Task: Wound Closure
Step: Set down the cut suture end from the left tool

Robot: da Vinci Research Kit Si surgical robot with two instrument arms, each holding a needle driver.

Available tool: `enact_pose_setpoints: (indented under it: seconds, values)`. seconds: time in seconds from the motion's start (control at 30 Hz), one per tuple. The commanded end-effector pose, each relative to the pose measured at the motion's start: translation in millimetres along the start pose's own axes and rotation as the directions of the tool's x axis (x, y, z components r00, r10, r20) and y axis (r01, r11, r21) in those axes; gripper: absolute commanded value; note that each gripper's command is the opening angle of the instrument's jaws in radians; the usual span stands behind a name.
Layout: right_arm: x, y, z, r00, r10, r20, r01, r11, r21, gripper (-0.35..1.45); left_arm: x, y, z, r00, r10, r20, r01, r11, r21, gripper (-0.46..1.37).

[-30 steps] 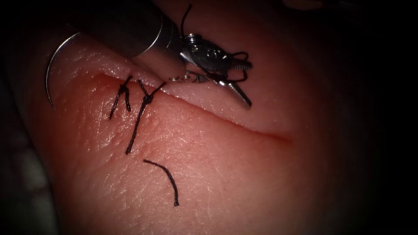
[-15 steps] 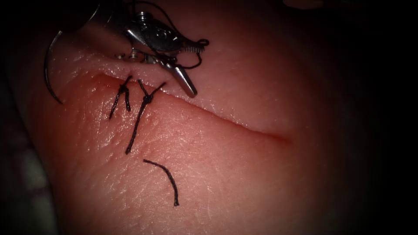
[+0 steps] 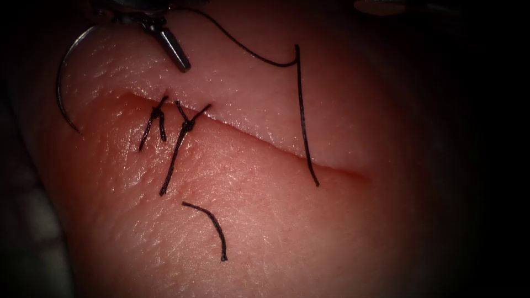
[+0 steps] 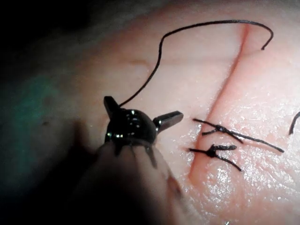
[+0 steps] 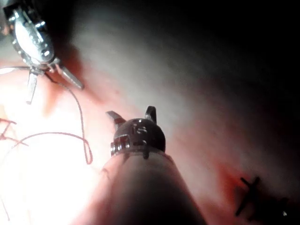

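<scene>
The tissue [image 3: 287, 232] has a slanting cut [image 3: 265, 142] with two tied stitches [image 3: 185, 127] at its left end. My left tool [image 3: 165, 38] hovers above those stitches, jaws spread open and holding nothing; it is also seen from close up, left tool [image 4: 143, 108]. A long thread [image 3: 301, 110] runs from near it, bends, and drops across the cut towards its right end. The curved needle [image 3: 59, 88] lies free against the tissue's left edge, held by neither tool. My right tool [image 5: 131, 115] hangs open and empty, away from the left tool [image 5: 54, 89].
A loose cut end of thread [image 3: 212, 226] lies on the tissue below the stitches. The stitches' tails [image 3: 168, 171] point down over the near side. Red fluid tints the cut [image 4: 225, 89].
The left tool has drawn back up and to the left, away from the cut. The thread that was tangled about its jaws has slipped off and now lies stretched across the tissue. The needle shifted slightly.
</scene>
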Motion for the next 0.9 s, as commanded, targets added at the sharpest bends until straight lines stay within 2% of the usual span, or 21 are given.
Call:
enact_pose_setpoints:
  seconds: [0.03,0.13,0.2,0.3,0.5,0.7,0.9]
  values:
    - [0.0,-0.1,-0.1,1.000,-0.006,0.001,0.006,1.000,0.005,0.90,0.0,0.2,-0.2,1.000,-0.005,0.001,0.005,1.000,0.009,0.89]
    - [0.0,-0.4,0.0,1.000,-0.027,-0.004,0.027,0.999,0.026,1.08,0.3,1.4,-0.9,1.000,-0.003,0.000,0.003,0.999,0.036,0.83]
    - [-0.1,-0.9,0.2,0.999,-0.037,-0.011,0.038,0.997,0.060,1.11,0.6,2.3,-1.1,1.000,0.004,-0.018,-0.004,0.999,0.037,0.82]
    - [-0.4,-2.0,0.5,0.999,-0.050,-0.010,0.051,0.994,0.094,1.13,1.0,3.5,-1.2,0.998,0.015,-0.062,-0.012,0.999,0.040,0.71]
    - [-0.6,-3.9,0.9,0.998,-0.062,-0.022,0.064,0.992,0.113,1.08,1.2,5.0,-1.8,0.992,0.051,-0.114,-0.044,0.997,0.060,0.50]
    - [-0.2,-4.5,0.8,0.996,-0.090,-0.026,0.093,0.989,0.116,0.91,0.6,6.1,-3.2,0.987,0.078,-0.139,-0.068,0.995,0.074,0.46]
    - [0.8,-4.3,0.5,0.993,-0.116,-0.034,0.119,0.986,0.117,1.15,0.3,6.9,-3.9,0.984,0.099,-0.150,-0.086,0.992,0.087,0.48]
